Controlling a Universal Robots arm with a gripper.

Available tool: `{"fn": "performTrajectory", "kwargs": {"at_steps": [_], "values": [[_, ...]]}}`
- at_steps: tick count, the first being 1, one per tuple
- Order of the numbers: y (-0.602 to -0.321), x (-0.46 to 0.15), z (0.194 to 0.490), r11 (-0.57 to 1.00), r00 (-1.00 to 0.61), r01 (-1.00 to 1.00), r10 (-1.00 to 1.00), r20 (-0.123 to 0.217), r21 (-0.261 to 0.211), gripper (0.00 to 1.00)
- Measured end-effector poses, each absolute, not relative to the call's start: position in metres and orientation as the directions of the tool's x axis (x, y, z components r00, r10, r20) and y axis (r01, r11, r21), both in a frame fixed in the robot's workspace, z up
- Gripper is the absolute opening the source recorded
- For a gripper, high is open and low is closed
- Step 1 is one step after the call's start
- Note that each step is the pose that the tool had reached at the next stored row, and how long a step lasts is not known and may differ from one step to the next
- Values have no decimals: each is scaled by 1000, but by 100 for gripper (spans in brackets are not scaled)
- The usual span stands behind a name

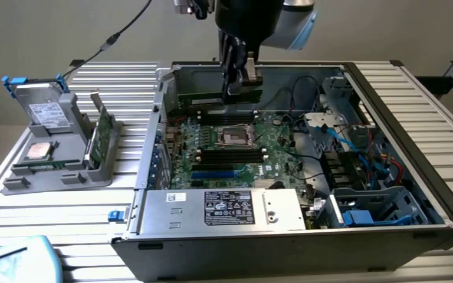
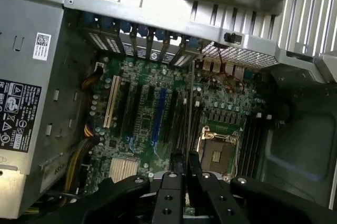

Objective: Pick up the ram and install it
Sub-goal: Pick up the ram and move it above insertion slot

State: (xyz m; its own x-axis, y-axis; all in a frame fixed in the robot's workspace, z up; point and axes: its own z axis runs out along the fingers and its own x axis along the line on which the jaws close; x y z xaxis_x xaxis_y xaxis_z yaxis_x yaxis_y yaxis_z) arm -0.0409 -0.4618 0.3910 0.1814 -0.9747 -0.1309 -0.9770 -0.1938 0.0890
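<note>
- the hand (image 1: 237, 88) is clamping together on the ram (image 1: 204, 98), and in the wrist view the hand (image 2: 184, 158) is showing the same: the two fingers are pressing on the thin edge of the ram (image 2: 190, 108) with no gap beside it.
- the ram is hanging lengthwise under the hand, inside the open computer case (image 1: 403, 112), over the far part of the motherboard (image 1: 238, 162).
- it is sitting high above the black memory slots (image 1: 214, 113) that are lying beyond the cpu socket (image 1: 235, 135).
- i am judging that the picking-up step is done and the installing step is the one in hand, since the stick is looking lifted and not seated.
- this step is asking for the lower edge of the stick to be parallel with one slot and straight over it, with an even press along the length; a tilted stick could be catching on the slot ends.
- the ram is not touching a slot but floating well clear over the slots in the exterior view.
- the slot latches are too small to read as open or closed.
- in the wrist view the ram is appearing edge-on, so its chips and label are not readable.
- further out, a power supply (image 1: 219, 207) is lying at the near side of the case, and on the worktop (image 1: 45, 209) towards the exterior view's left a grey holder (image 1: 49, 168) is carrying a green card (image 1: 101, 137).
</note>
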Motion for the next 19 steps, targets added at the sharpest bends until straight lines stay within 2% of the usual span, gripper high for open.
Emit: {"fn": "performTrajectory", "kwargs": {"at_steps": [6, 19], "values": [[-461, -18, 391, -193, 181, -977, -975, -132, 89, 15], [-455, -13, 379, -126, 114, -988, -985, -132, 89, 15]]}}
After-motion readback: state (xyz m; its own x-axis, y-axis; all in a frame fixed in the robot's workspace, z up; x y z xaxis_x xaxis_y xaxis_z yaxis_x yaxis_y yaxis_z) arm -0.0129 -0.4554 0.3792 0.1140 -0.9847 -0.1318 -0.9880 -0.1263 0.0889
